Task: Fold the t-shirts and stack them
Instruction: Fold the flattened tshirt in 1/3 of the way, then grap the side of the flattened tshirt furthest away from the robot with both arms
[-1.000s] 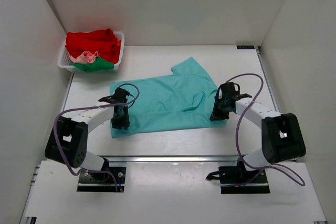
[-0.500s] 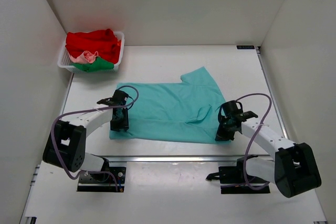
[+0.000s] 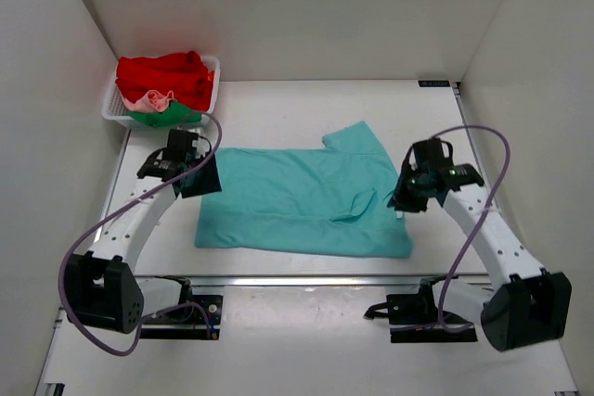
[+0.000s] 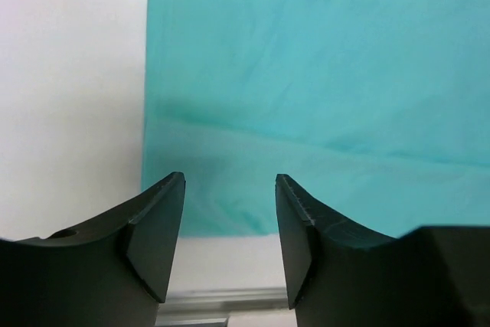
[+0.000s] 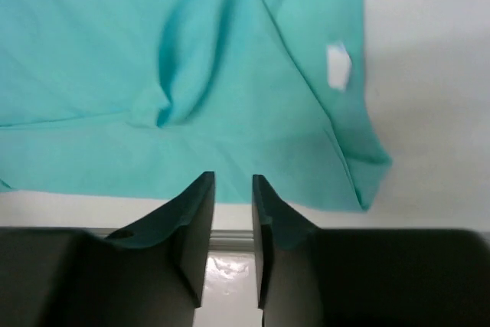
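we count one basket [image 3: 110,110], one teal t-shirt [image 3: 297,201] outside the basket, three bundled inside it (red t-shirt [image 3: 167,73], pink t-shirt [image 3: 153,99], green t-shirt [image 3: 167,118]), and two grippers: left gripper [image 4: 230,189], right gripper [image 5: 233,185].

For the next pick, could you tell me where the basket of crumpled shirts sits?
Top view: the white basket sits in the table's far-left corner, just beyond the left gripper.

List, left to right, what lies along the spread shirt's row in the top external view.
left gripper → teal t-shirt → right gripper
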`<action>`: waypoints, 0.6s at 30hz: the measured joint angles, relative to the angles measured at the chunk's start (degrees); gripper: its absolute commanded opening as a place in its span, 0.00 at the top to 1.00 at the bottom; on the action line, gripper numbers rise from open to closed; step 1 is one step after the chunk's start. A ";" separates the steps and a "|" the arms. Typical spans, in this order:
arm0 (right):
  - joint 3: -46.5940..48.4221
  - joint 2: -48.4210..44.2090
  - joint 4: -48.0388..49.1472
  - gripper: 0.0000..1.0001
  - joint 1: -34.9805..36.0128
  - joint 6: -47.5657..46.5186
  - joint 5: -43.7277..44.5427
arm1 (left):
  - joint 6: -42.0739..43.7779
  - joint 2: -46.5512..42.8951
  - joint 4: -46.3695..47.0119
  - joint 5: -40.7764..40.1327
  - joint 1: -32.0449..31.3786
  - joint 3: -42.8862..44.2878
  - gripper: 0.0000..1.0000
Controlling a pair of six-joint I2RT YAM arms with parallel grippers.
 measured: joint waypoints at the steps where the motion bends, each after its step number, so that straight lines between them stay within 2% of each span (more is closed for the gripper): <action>1: 2.99 2.84 0.83 0.74 0.57 -1.05 -0.07 | 0.17 0.46 0.42 0.26 0.07 2.16 0.33; 2: 5.97 5.81 1.25 0.68 0.92 -2.21 -0.24 | 0.42 1.25 0.70 0.66 0.17 4.11 0.33; 6: 14.99 18.25 5.53 0.62 1.09 -6.54 -0.87 | 1.07 8.35 2.97 1.38 0.74 10.43 0.32; 9: 21.64 27.85 7.48 0.58 -0.50 -10.12 -0.85 | 2.10 18.01 4.74 1.05 1.14 14.78 0.25; 14: 35.43 43.23 10.14 0.46 -3.45 -14.62 -0.02 | 4.22 36.61 5.92 -1.38 1.66 24.59 0.21; 18: 43.56 51.17 10.84 0.39 -4.15 -17.33 1.22 | 4.83 43.98 5.53 -3.21 2.36 30.47 0.20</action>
